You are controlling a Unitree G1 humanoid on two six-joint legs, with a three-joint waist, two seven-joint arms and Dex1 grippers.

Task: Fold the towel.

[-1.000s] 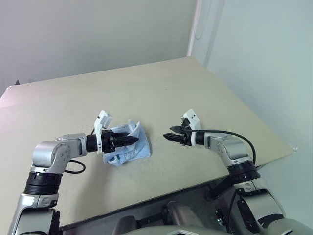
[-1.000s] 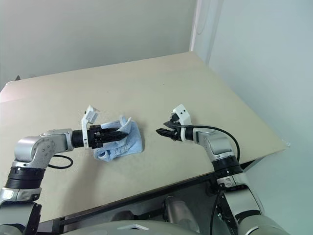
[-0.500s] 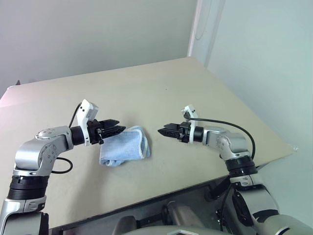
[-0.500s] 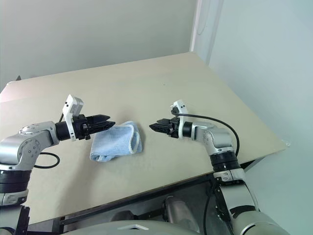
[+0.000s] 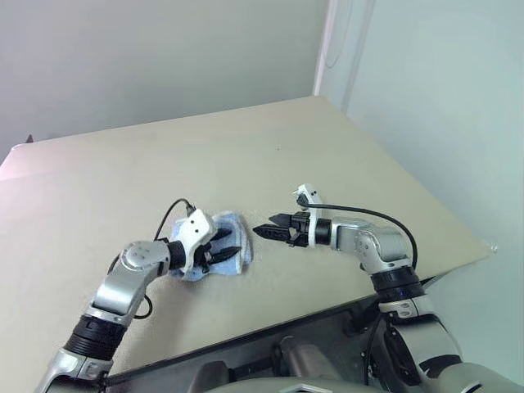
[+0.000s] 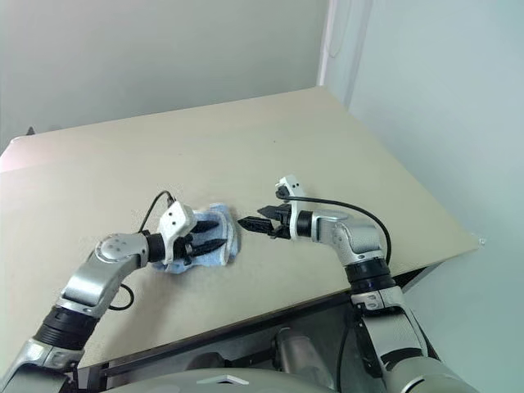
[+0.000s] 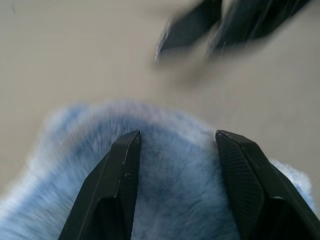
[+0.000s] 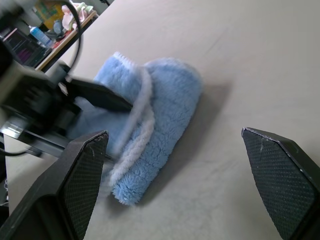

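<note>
A: What had just changed nearest the robot?

B: The left pincer [image 5: 219,249] had dropped from above the table [image 5: 344,155] onto the small light blue terry towel with white stitched edging [image 5: 232,246]. Its black fingers [image 7: 122,170] stood apart, pressed on the pile, with nothing clamped between them.

A: And the right pincer?

B: The right pincer [image 5: 264,231] had slid in toward the towel's edge and spread its fingers [image 8: 82,165] wide; it was released, just beside the cloth, not touching it.

A: Where did the towel lie?

B: On the near-middle of the table, doubled into a soft bundle with the white hem showing.

A: Meaning?

B: Probably one fold was made, and both pincers were closing in to pin and flatten it or take hold for another fold.
</note>
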